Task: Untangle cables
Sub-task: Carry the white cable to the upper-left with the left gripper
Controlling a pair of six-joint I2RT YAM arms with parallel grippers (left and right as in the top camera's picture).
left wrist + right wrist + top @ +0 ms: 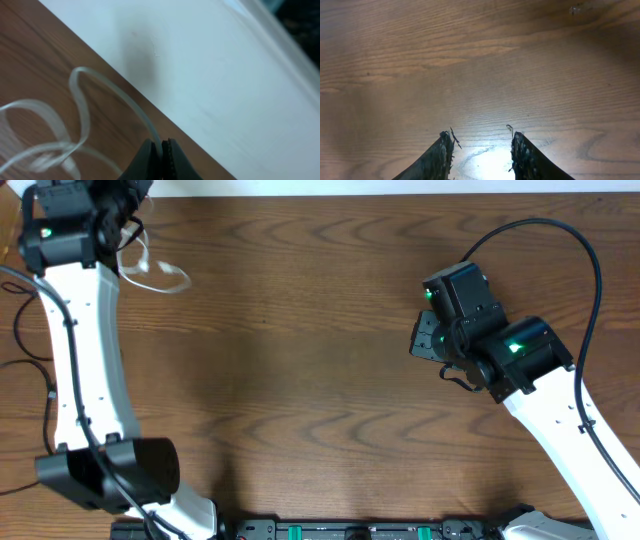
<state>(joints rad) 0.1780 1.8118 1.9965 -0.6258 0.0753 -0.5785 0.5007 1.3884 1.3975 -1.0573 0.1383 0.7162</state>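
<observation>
The left end effector (161, 148) is closed on the white cable (121, 97), with the strand pinched right at the fingertips. From the pinch the cable runs up and away, bends back sharply and falls into loose loops hanging above the worktop (480, 60). In the left wrist view some of these loops are blurred. The grasp sits at the far left corner, just beside the worktop's edge, and a pale surface (215, 75) lies beyond it.

The step in hand appears to be carrying the white cable, held high, to the far edge to let it go. A fingertip pinch on so thin a cord can slip, so the carry is best steady. A jerk could tighten the loops into a knot or flick them over the side.

The right end effector (482, 156) is open and holds nothing. It hangs over bare wood well apart from the cable.

Thin black cords (16, 330) show at the worktop's left edge beside the left arm. It cannot be told from here whether they are the task's black cables or the arm's wiring. No black cord is seen crossing the white loops.
</observation>
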